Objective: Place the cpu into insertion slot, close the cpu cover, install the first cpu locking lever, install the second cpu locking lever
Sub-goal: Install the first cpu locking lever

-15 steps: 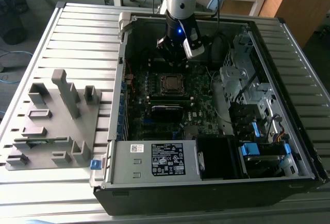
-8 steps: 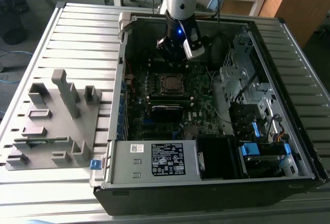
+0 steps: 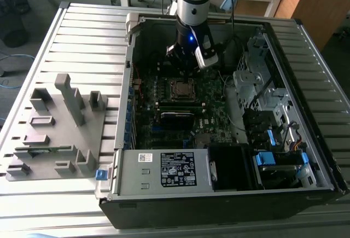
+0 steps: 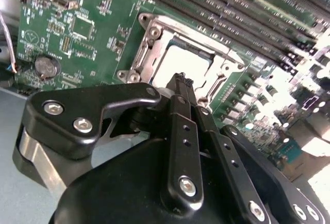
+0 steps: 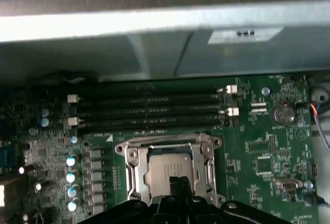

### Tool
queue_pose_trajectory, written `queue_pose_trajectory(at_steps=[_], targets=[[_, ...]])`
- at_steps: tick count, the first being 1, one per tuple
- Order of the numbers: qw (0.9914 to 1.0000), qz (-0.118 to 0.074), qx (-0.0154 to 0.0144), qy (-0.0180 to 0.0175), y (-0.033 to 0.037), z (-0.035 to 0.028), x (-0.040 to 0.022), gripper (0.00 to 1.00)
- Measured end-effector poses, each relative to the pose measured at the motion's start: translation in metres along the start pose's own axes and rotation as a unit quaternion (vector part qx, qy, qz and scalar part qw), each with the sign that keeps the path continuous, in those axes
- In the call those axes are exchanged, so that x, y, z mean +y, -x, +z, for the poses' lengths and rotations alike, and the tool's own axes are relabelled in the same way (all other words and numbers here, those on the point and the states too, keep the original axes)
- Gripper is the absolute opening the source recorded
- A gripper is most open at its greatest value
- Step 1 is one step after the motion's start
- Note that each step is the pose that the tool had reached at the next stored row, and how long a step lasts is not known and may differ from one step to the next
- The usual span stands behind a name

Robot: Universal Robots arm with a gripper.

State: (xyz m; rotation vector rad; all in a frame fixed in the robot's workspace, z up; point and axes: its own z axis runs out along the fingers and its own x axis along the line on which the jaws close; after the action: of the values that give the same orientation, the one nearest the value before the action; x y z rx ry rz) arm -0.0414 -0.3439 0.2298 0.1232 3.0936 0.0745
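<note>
The cpu [image 5: 167, 168], a dull silver square, lies flat in the insertion slot [image 3: 179, 88] on the green board. The cpu cover [image 5: 135, 171], a silvery frame, lies down around it; in the second wrist view the cpu [image 4: 178, 62] shows through the frame's [image 4: 227, 63] open middle. My gripper [image 3: 183, 69] hovers just above the slot's edge inside the computer case. Its black fingers are pressed together with nothing between them, and their tip [image 4: 181, 80] points at the chip's edge. In the first wrist view the gripper [image 5: 178, 183] overlaps the cpu's near side. How the locking levers stand cannot be told.
Long black memory slots [image 5: 149, 110] run beside the socket, with a coin battery [image 5: 282, 113] off to one side. The case's metal walls [image 3: 131, 57], a power supply [image 3: 164, 169] and drive cages [image 3: 262, 96] enclose the board. A grey holder block [image 3: 60, 128] stands on the exterior view's left.
</note>
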Motion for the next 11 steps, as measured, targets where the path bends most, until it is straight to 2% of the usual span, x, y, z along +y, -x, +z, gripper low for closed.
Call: queue_pose_trajectory(at_steps=[3, 8, 11], targets=[[1.0, 0.0, 0.0001, -0.0002, 0.0, -0.0007, -0.0001, 0.11], [1.0, 0.0, 0.0, 0.0001, 0.0003, -0.0065, 0.0002, 0.11], [1.0, 0.0, 0.0, 0.0002, 0.0003, -0.0067, 0.0003, 0.11]])
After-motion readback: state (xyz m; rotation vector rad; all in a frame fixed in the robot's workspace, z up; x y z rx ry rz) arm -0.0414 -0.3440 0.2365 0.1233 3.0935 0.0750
